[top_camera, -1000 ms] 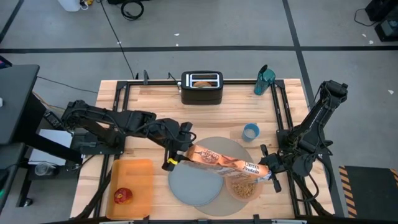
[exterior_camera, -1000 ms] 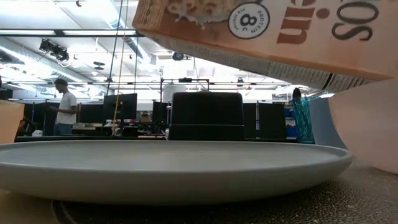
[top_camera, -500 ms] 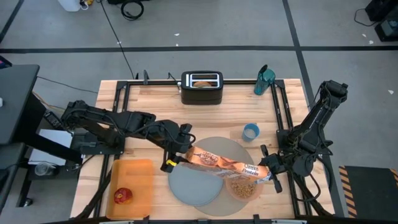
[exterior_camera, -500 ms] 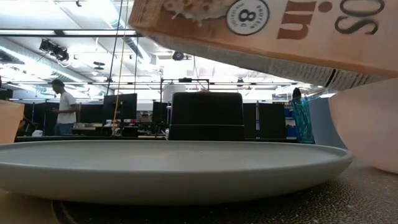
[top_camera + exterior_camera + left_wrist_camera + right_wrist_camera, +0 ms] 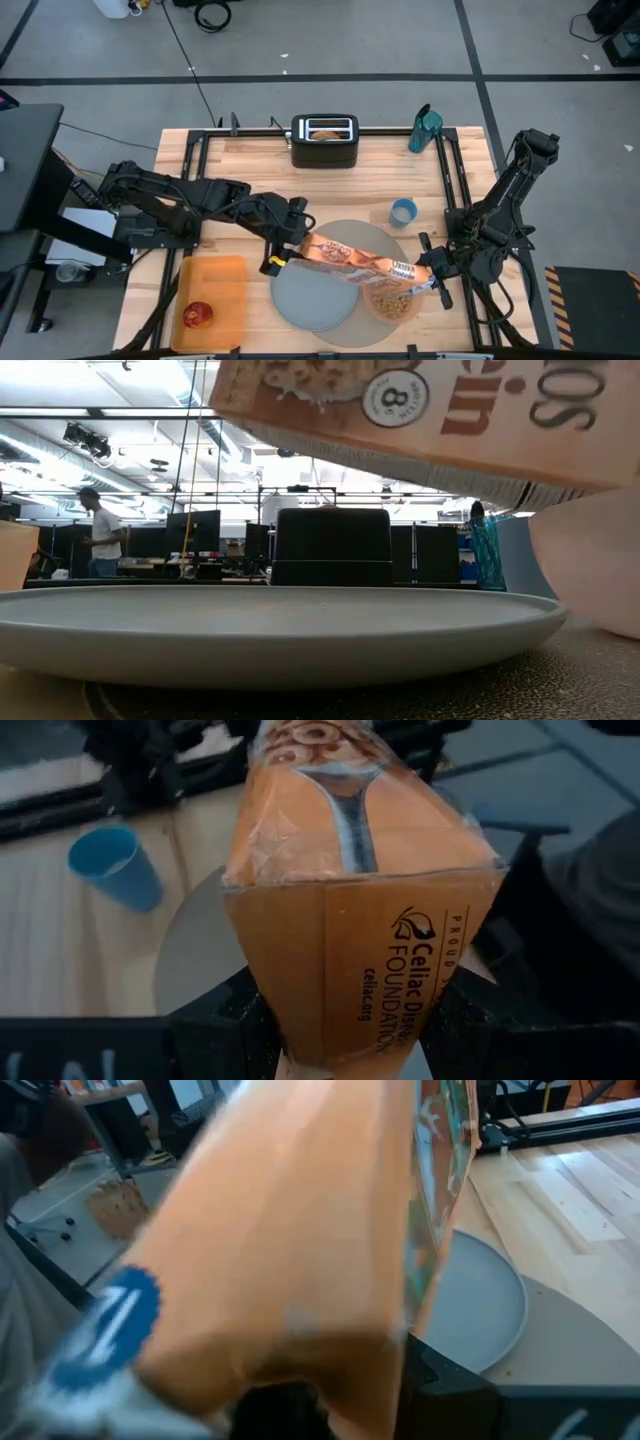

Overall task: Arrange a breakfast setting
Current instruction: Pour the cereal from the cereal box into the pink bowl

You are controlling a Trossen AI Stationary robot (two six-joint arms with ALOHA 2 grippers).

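The left tool [image 5: 283,247] is clamped on the bottom end of a long orange cardboard cereal box [image 5: 352,260], which lies tilted over the setting; the right tool [image 5: 432,277] is pinched together on the box's open end, above the small pink bowl [image 5: 393,303]; brown cereal [image 5: 390,300] fills that bowl; the bowl touches the grey-blue round plate [image 5: 312,296], and both sit on the large round grey mat [image 5: 362,237]; a small teal tumbler [image 5: 403,212] stands just beside the mat's far edge; a black toaster [image 5: 324,141] with a bagel [image 5: 324,133] in its slot stands at the table's [image 5: 250,160] far edge; a red fruit [image 5: 197,314] lies on the orange rectangular tray [image 5: 218,283], left of the plate.
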